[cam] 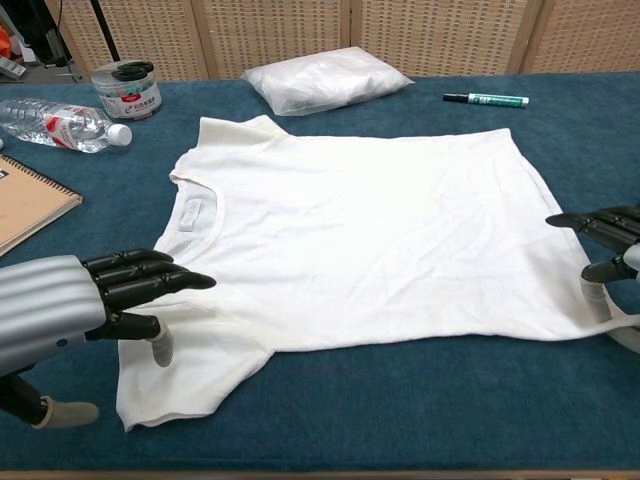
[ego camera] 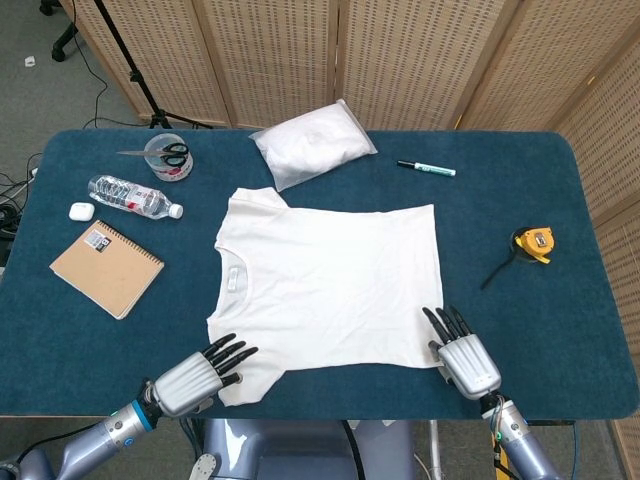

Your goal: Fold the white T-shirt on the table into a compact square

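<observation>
The white T-shirt [ego camera: 325, 283] lies spread flat and unfolded in the middle of the blue surface [ego camera: 560, 200], collar toward the left edge, hem toward the right edge, both short sleeves out to the sides. The cloth is lightly creased, with a small label showing inside the neckline.

The left hand [ego camera: 198, 373] is at the near edge, its dark fingers [ego camera: 232, 352] stretched out apart over the near sleeve, grasping nothing. The right hand [ego camera: 464, 355] sits by the near hem corner, fingers also spread and released; they reach to the shirt's edge, though I cannot tell whether they touch it.

From the head view you get the whole layout: a notebook [ego camera: 107, 268], a water bottle [ego camera: 132, 196] and a small white earbud case [ego camera: 80, 211] toward the left edge, a tub with scissors [ego camera: 166, 155] near the far left corner, a white bag [ego camera: 312, 143] at the far edge, a marker [ego camera: 426, 168] beside it, and a yellow tape measure [ego camera: 533, 244] toward the right edge.

The chest view loses the tape measure and the case, but shows the left hand's thumb to the left of the sleeve, and the right hand only as fingertips at the picture's edge
</observation>
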Tool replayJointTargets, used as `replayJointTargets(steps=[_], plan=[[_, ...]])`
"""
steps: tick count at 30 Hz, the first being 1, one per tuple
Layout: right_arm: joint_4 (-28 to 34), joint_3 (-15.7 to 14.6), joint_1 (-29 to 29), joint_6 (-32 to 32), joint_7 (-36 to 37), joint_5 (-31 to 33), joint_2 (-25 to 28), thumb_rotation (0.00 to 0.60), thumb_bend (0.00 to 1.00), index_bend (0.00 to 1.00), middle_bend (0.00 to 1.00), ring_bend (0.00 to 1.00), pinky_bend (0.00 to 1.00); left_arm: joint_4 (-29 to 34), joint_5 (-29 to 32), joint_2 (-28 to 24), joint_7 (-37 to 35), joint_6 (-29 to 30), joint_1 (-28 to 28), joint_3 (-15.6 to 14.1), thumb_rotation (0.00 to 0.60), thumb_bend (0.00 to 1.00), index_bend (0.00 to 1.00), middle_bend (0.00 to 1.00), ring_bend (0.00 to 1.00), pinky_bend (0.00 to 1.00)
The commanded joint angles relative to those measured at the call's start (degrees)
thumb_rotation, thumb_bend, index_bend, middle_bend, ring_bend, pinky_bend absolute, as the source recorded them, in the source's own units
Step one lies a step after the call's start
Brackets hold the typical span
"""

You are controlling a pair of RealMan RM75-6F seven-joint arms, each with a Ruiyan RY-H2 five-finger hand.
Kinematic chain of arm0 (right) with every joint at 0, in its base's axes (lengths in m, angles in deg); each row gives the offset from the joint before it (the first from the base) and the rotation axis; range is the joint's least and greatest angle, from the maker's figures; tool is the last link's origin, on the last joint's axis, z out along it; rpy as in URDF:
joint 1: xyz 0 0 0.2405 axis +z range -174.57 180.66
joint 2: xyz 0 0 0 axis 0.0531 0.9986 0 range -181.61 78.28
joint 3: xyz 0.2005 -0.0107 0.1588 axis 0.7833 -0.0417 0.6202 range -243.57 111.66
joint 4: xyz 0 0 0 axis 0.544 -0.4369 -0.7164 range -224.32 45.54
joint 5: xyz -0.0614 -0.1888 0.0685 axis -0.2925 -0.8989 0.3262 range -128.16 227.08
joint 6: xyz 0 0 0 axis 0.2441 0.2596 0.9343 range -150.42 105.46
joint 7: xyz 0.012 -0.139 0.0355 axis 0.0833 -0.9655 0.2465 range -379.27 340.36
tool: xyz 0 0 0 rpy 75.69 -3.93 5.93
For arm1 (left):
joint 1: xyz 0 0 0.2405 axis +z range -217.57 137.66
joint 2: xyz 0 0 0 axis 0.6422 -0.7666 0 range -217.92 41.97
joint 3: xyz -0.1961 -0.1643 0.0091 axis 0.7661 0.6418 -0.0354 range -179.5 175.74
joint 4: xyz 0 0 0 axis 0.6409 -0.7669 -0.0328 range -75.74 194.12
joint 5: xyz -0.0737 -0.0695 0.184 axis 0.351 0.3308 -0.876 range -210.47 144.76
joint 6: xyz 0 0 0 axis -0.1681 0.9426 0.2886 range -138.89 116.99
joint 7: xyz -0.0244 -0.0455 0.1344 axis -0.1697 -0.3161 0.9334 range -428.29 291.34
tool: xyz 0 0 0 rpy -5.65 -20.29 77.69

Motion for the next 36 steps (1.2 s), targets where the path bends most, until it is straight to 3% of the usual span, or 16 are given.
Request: replayJointTargets(steps=[1, 22, 36], plan=[[0.0, 0.0, 0.0, 0.0, 0.0, 0.1, 0.0, 0.600, 0.62, 0.63, 0.03, 0.00, 0.00, 0.3, 1.5, 1.0, -0.5, -1.1, -0.5, -0.4, 0.600, 0.18, 0.43, 0.00, 0.00, 0.00], [0.7, 0.1, 0.0, 0.2, -0.4, 0.4, 0.5, 0.600, 0.65, 0.63, 0.03, 0.00, 0.00, 1.1, 7.5, 3.3, -0.3, -4.5, -2.9, -1.1, 0.600, 0.28, 0.47, 0.00, 0.00, 0.00], [0.8, 0.1, 0.0, 0.3, -0.1, 0.5, 0.7, 0.600, 0.66, 0.63, 0.03, 0.00, 0.00, 2.0, 11.6, 4.1, -1.5, -6.2, -3.6, -1.4, 0.600, 0.47, 0.58, 0.00, 0.00, 0.00]])
